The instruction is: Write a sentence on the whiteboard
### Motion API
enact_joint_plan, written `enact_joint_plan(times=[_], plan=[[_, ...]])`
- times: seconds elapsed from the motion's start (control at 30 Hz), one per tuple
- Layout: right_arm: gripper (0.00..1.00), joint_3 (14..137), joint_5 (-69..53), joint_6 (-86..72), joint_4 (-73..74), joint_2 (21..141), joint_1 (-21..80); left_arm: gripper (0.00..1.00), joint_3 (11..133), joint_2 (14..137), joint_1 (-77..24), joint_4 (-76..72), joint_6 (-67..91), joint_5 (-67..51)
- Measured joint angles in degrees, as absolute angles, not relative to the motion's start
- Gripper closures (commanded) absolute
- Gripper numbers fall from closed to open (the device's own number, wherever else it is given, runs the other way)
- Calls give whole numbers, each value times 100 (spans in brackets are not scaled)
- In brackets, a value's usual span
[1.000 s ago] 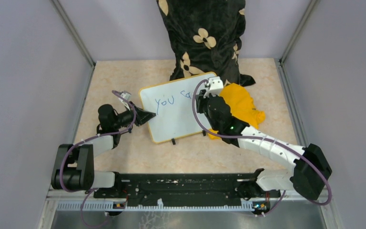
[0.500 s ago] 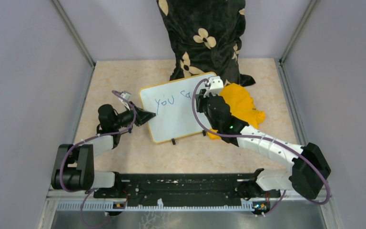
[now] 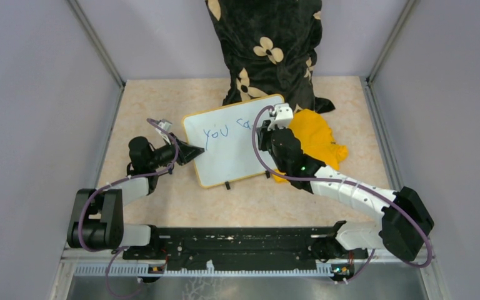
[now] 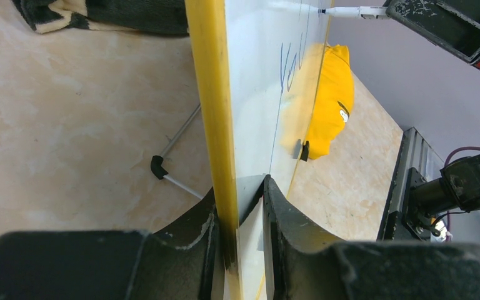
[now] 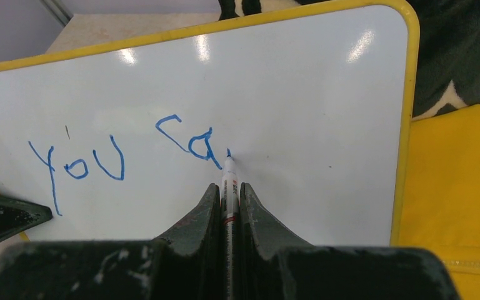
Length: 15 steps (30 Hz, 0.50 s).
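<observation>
Top view with both wrist views, read from left to right. The left end effector reaches in from the left side of the desk and pinches the left edge of the whiteboard; in the left wrist view its two fingers press on either face of the yellow frame. The whiteboard stands near the middle of the desk, raised on its lower edge and leaning back (a thin metal rod with a black tip shows on the desk behind it), and two small black clips sit on the lower edge.

The sentence reaches only the blue letters "you ca", written along the upper part of the white face, with a short stroke just begun after the "a". The marker meets the board at that stroke, tip touching the surface. The right end effector is pressed together on the marker's barrel and comes at the board from the front, its arm crossing the desk from the lower right.

A yellow cloth lies crumpled on the desk just beside the board's right edge, partly under the right arm. A black fabric with pale flowers hangs down at the back, behind the board's upper right corner.
</observation>
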<state>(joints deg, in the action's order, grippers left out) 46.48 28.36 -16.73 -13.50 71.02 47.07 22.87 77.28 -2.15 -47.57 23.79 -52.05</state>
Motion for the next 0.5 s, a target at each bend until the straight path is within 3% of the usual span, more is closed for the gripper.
enact_joint_plan(times=[0.5], plan=[[100, 4606, 2836, -1761, -1365, 7100, 4707, 100, 2290, 7728, -226, -4757, 2379, -5194]])
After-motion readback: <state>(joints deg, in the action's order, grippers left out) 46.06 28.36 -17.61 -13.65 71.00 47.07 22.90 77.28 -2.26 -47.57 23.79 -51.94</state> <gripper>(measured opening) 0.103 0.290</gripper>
